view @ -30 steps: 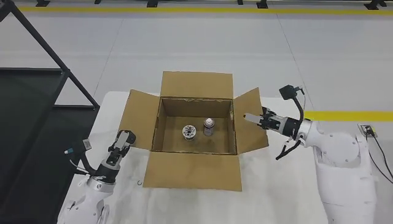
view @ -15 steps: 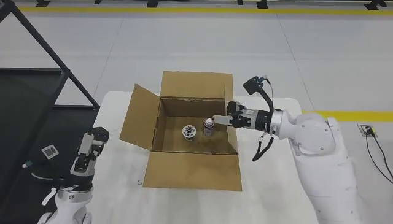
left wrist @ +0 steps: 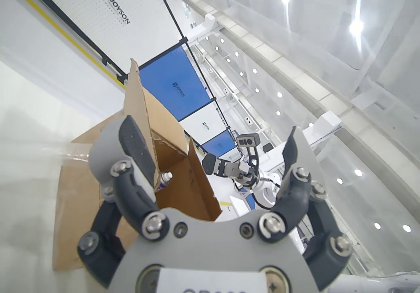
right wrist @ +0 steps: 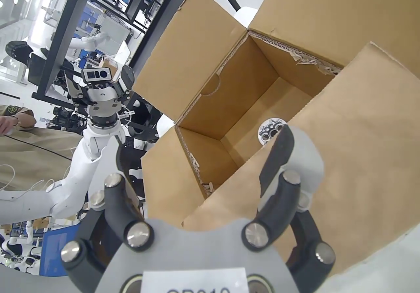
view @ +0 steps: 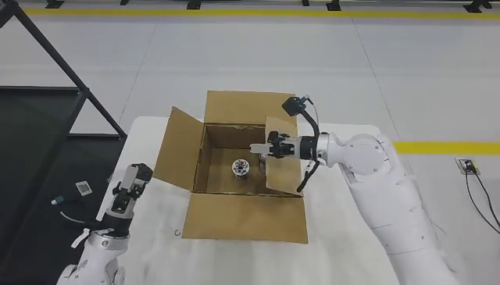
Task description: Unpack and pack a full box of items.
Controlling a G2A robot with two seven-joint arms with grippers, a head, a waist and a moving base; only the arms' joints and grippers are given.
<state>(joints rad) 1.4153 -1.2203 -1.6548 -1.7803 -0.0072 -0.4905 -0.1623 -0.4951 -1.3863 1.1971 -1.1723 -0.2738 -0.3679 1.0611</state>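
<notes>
Right claw (view: 258,147), fingers spread and empty, has swung in from outside the brown cardboard box (view: 242,216) on the white bench (view: 351,238). It now hangs over the interior, w/ the right flap (view: 280,160) folded inward under it. Left claw (view: 133,180), also spread, has backed off. Prob. closing the box, folding that flap in. R wrist view gives the round black-and-white part (right wrist: 271,130) on the box floor. L wrist view gives the small white-capped bottle (left wrist: 165,177).
</notes>
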